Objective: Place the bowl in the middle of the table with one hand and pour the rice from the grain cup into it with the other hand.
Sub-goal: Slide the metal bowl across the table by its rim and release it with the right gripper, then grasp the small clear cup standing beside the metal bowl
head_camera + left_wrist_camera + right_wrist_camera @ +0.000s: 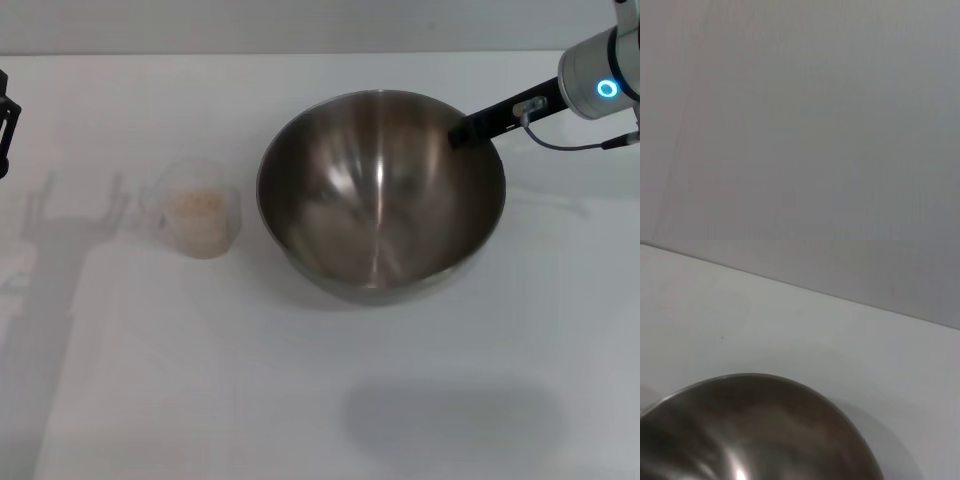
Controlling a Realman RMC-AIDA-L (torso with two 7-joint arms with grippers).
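The steel bowl (380,195) is near the middle of the white table (320,400), and its inside looks empty. My right gripper (462,130) reaches in from the back right. One black finger sits over the bowl's far right rim and the other is hidden behind the rim. The right wrist view shows the bowl's rim (765,377) from close above. The clear grain cup (197,220) stands upright left of the bowl with rice (195,203) in it. My left gripper (6,122) hangs at the far left edge, away from the cup.
The table's far edge (300,52) runs along the back. Shadows of the arms fall on the left and front of the tabletop. The left wrist view is plain grey with nothing to make out.
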